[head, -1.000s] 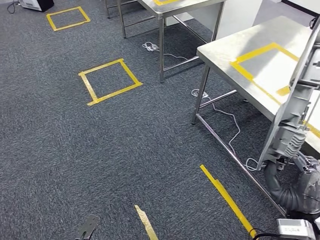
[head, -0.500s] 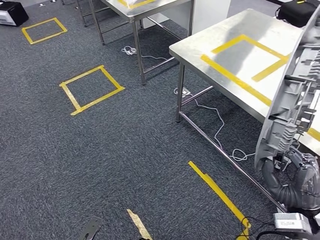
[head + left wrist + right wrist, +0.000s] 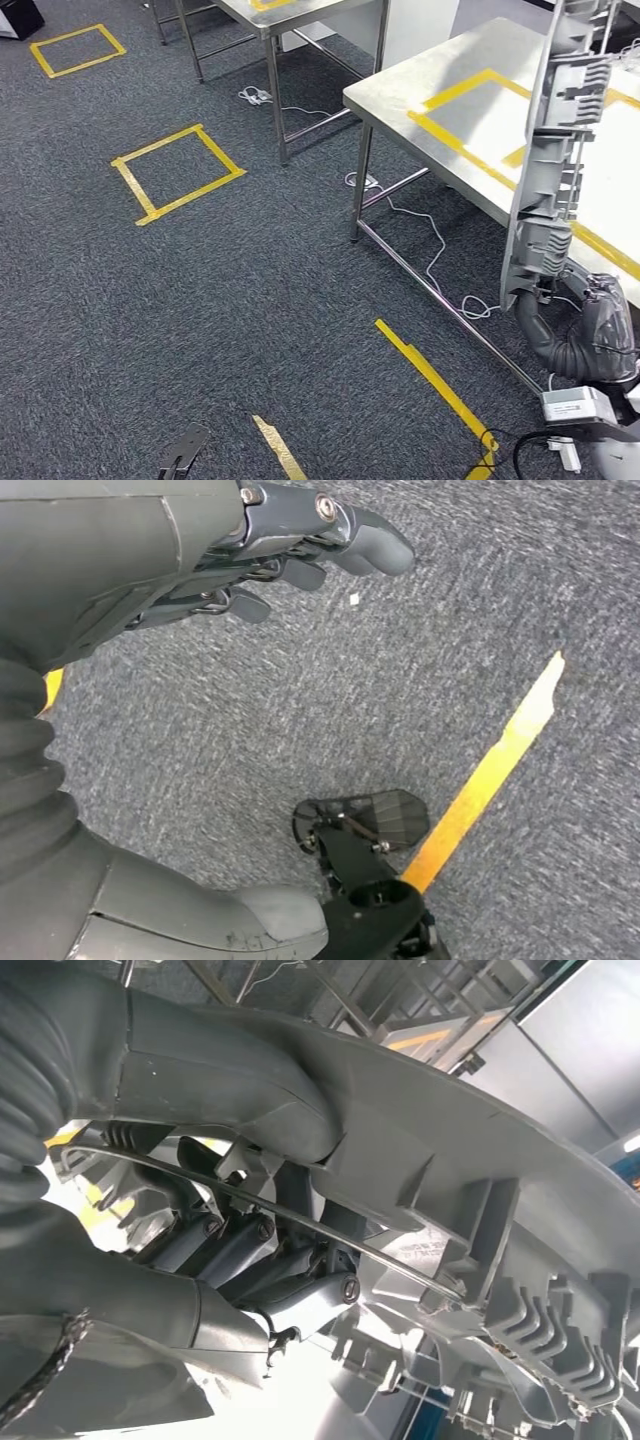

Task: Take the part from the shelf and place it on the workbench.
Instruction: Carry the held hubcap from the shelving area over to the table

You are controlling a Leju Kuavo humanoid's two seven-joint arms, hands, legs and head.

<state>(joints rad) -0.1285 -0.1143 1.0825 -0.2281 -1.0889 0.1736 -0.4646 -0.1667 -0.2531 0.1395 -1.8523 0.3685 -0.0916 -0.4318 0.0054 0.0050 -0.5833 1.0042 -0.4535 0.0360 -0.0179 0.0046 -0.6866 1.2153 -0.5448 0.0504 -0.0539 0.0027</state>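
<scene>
Right hand [image 3: 249,1270] holds the part [image 3: 551,150], a long grey plastic piece with many ribs and clips. In the head view the right hand [image 3: 581,335] grips the low end of the part, just beside the near edge of the counter [image 3: 400,95]. The part stands almost upright and its top reaches up over the counter, in front of the yellow tape frame [image 3: 472,115] stuck on the counter top. From the wrist camera you can see the dark fingers [image 3: 226,1245] curled in under the part [image 3: 468,1210] and the thick grey thumb lying along its smooth back. The left hand [image 3: 249,550] hangs low over the grey carpet floor [image 3: 490,600], well away from the counter. Its fingers [image 3: 302,575] are a little apart and nothing is in them. A yellow tape strip [image 3: 483,780] lies on the carpet below that hand. On the floor out past the counter's corner leg there is a yellow tape square [image 3: 177,172], and white cables [image 3: 438,250] trail on the carpet under the counter. A second metal table [image 3: 279,15] stands behind the counter, farther from the robot.
</scene>
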